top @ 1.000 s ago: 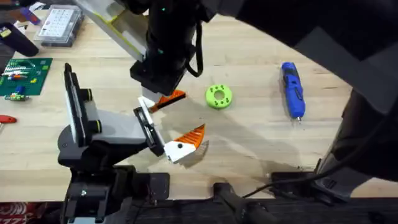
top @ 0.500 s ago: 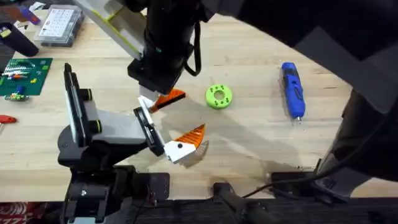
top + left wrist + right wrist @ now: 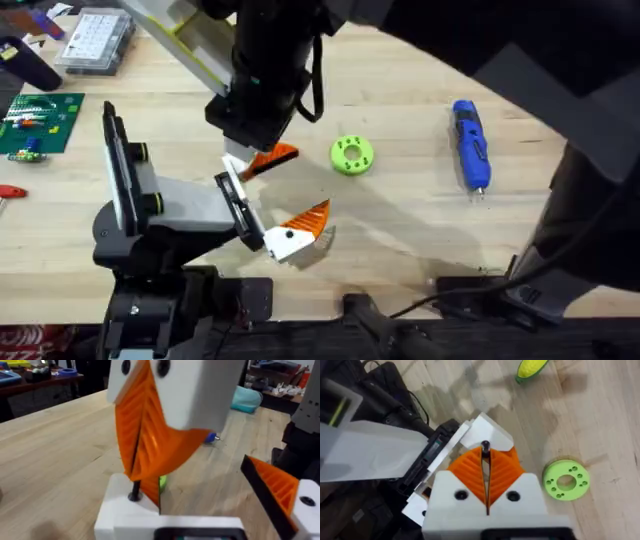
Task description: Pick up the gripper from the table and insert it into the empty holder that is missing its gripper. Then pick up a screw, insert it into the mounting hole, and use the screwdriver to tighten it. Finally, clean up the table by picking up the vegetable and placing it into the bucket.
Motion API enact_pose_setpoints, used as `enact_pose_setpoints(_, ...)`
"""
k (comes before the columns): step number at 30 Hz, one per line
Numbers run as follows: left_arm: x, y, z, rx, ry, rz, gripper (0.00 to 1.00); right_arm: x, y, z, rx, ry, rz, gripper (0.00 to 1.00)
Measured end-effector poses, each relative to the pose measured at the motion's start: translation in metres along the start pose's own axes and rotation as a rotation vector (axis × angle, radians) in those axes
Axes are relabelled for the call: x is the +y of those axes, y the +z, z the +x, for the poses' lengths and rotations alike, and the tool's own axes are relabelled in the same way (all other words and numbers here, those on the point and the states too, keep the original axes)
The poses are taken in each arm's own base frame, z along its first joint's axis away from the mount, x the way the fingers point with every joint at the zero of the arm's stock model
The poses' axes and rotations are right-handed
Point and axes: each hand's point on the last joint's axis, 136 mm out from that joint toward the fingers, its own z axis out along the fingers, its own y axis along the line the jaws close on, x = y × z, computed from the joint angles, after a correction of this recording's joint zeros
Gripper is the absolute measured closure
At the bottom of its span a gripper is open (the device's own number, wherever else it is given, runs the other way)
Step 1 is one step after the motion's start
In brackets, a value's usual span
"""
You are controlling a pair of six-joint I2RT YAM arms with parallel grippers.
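Observation:
The holder (image 3: pixel 185 205) is the end of my left arm at the lower left, and its two orange fingers stand apart. The far one is the gripper (image 3: pixel 280 155), whose white base (image 3: pixel 125 515) sits at the holder's bracket. My right gripper (image 3: pixel 485 452) has reached across and hovers right over that base, shut on a small black screw (image 3: pixel 135 496) that points down at the block. The dotted finger (image 3: pixel 300 225) is the holder's near one. The blue screwdriver (image 3: pixel 470 145) lies at the right. A yellow-green vegetable (image 3: pixel 532 367) lies on the table. The bucket is out of view.
A green round disc (image 3: pixel 352 154) sits just right of the holder's fingers. A green circuit board (image 3: pixel 35 120) and a clear parts box (image 3: pixel 95 40) lie at the far left. The right arm's dark bulk hangs over the table's upper right.
The right arm has edged very slightly left over the holder. Nothing else has moved.

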Motion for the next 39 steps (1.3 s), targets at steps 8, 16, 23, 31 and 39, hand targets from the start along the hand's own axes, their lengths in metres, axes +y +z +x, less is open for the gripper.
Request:
enact_pose_setpoints(8,0.0,0.0,0.0,0.0,0.0,0.0,0.011,0.0,0.0,0.0,0.0,0.0,0.0,0.991)
enact_pose_setpoints(16,0.0,0.0,0.0,0.0,0.0,0.0,0.011,0.002,0.001,-0.003,-0.009,-0.007,0.0,0.991)
enact_pose_setpoints(23,0.0,0.0,0.0,0.0,-0.003,0.0,0.011,0.003,0.012,-0.002,0.016,-0.01,-0.005,0.991)
enact_pose_setpoints(31,-0.001,0.0,0.0,0.002,-0.021,0.006,0.011,0.002,0.016,0.0,0.033,-0.006,-0.007,0.991)
enact_pose_setpoints(39,-0.001,0.0,0.0,0.002,-0.022,0.007,0.011,0.002,0.016,0.0,0.034,-0.007,-0.007,0.991)
